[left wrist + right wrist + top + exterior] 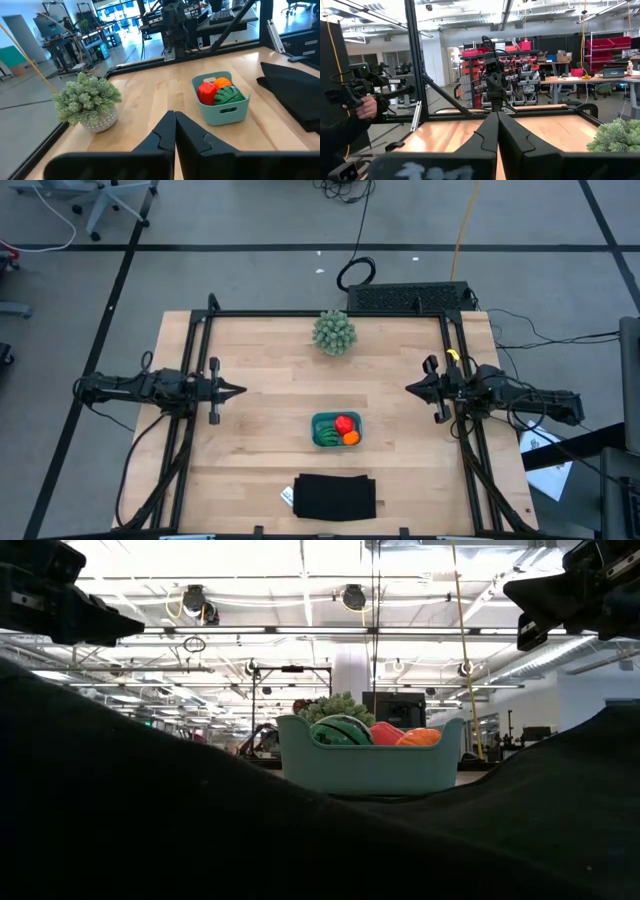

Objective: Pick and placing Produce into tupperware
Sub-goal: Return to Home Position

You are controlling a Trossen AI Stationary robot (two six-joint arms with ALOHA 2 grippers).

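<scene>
The left gripper (236, 391) is pinched closed on nothing, out at the table's left side. The right gripper (412, 388) faces it from the right, fingers pressed together, also empty. From above, the teal tupperware (337, 415) sits mid-table between them, holding the red tomato (344, 422), orange ball (351, 438) and striped melon (328, 437). Only the right wrist view catches a person's hand (367, 107) gripping a handheld device beyond the table. The black cloth (150, 820) blocks most of the low view.

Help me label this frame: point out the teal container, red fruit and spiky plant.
teal container (212, 114), left wrist view, front wall.
red fruit (206, 92), left wrist view, its top.
spiky plant (87, 97), left wrist view, foliage.
</scene>
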